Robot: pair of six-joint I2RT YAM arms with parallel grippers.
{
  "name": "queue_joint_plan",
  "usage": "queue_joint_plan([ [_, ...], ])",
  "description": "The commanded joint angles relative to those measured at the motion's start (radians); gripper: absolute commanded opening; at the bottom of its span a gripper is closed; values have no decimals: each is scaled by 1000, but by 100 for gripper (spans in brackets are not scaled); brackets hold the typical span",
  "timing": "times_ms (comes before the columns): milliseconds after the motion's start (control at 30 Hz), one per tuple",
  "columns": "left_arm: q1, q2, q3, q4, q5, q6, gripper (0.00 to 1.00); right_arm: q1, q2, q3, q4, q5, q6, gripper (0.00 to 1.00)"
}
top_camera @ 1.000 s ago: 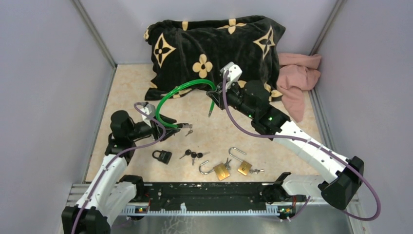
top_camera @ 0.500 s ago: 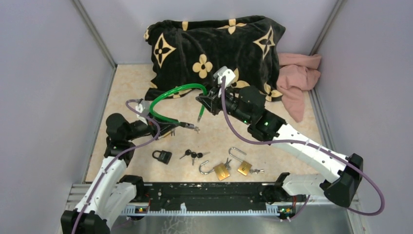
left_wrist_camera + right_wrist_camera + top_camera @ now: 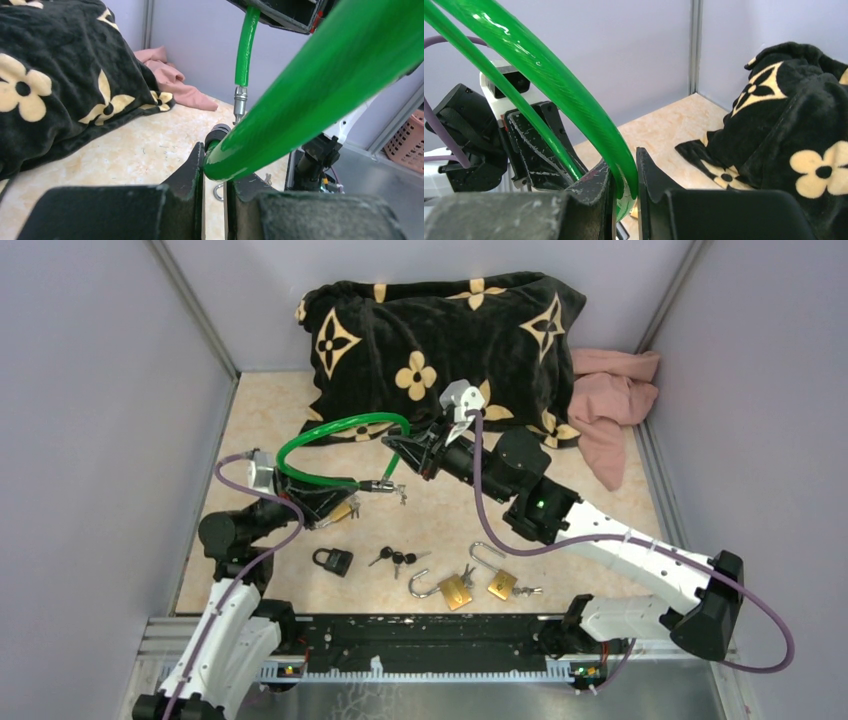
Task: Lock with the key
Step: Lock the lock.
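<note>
Top external | green cable [image 3: 350,420] arcs left-right | pin tip [image 3: 240,102] points down

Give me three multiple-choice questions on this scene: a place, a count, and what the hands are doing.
1. Where does the pink cloth lie? A) far right corner, beside the black blanket B) at the near edge C) against the left wall
2. How many brass padlocks are there? A) one B) three C) four
3. What grips the green cable? A) nothing B) one hand C) both hands
Answers: 1 A, it is bunched at the blanket's right end; 2 B, two lie side by side, shackles open, and a third lies under the left gripper; 3 C, the left hand and right hand each clamp it.
</note>
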State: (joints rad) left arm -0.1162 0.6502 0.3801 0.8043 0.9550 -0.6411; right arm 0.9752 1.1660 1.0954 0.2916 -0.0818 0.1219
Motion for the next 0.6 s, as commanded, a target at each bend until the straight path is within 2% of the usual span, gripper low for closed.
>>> queue_joint_plan([
  [0,32,-22,-13,118,-70,-148,0,39,5,104,117,-46,-19,0],
  [200,57,-53,-38,143,-78,-224,0,49,20,114,98,-21,-66,0],
  [567,62,-64,-46,155,-77,-255,0,49,85,156,89,-30,-105,0],
])
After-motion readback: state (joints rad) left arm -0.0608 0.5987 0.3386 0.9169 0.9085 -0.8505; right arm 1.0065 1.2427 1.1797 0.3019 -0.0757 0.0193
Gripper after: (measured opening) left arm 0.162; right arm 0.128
